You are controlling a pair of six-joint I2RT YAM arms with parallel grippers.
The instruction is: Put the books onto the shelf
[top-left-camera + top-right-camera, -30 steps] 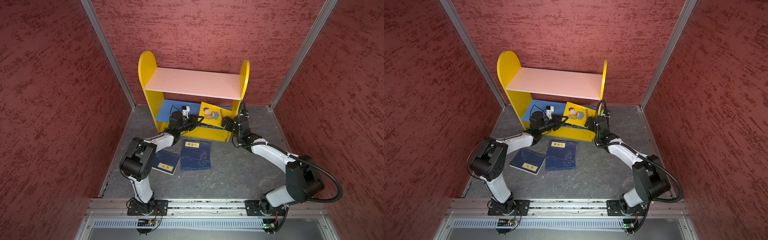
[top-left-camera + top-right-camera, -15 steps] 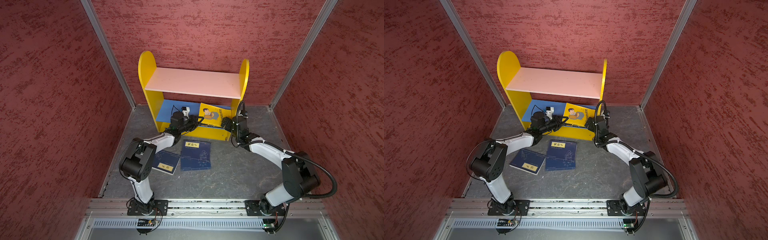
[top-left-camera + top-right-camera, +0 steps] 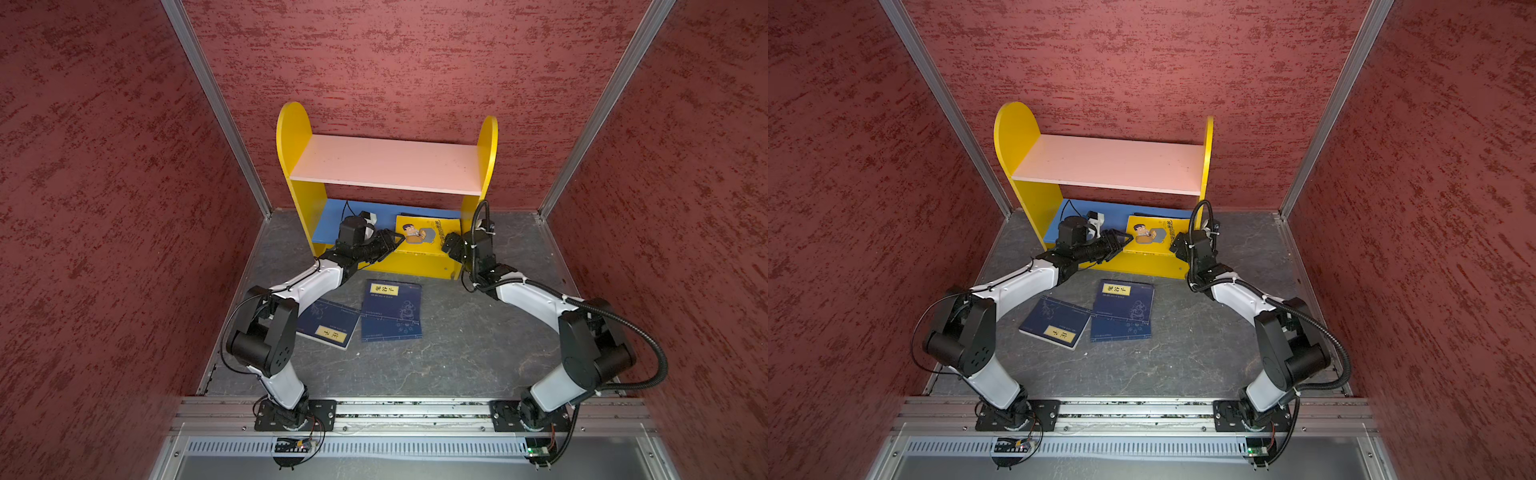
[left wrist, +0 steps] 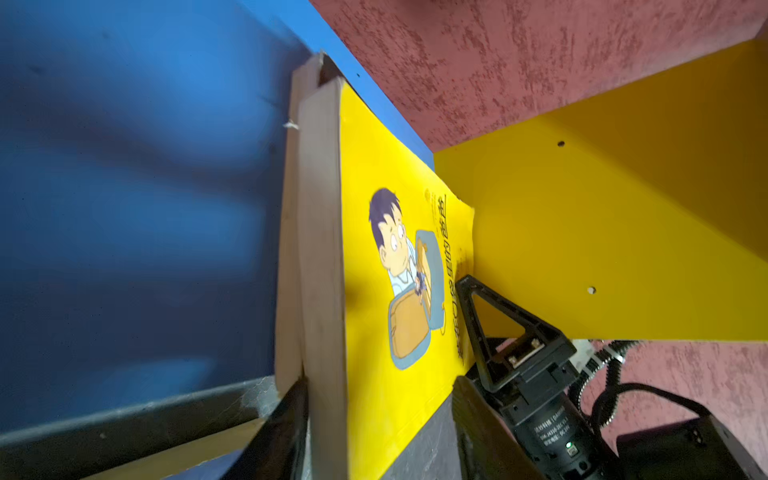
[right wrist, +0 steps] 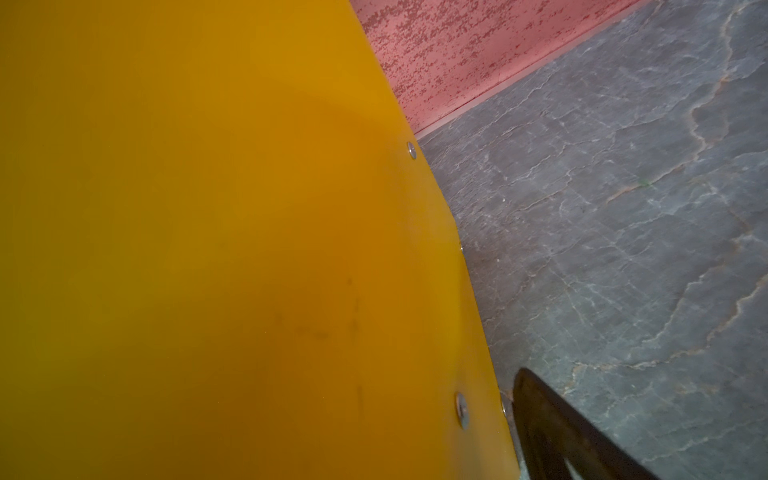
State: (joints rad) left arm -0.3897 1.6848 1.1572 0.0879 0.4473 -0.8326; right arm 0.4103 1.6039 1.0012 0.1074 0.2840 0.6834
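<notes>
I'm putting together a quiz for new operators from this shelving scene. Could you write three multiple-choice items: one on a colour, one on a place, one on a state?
1. What colour is the shelf's upper board?
A. green
B. pale pink
C. white

2. Where is the yellow book?
A. on the upper board
B. on the floor
C. on the blue lower board

3. How is the right gripper?
A. shut on a navy book
B. shut on the yellow book
C. open

Answers:
1 B: the board shows pale pink in both top views.
2 C: the book sits beneath the upper board, on the blue one.
3 C: its jaws stand wide apart and grip no book.
</notes>
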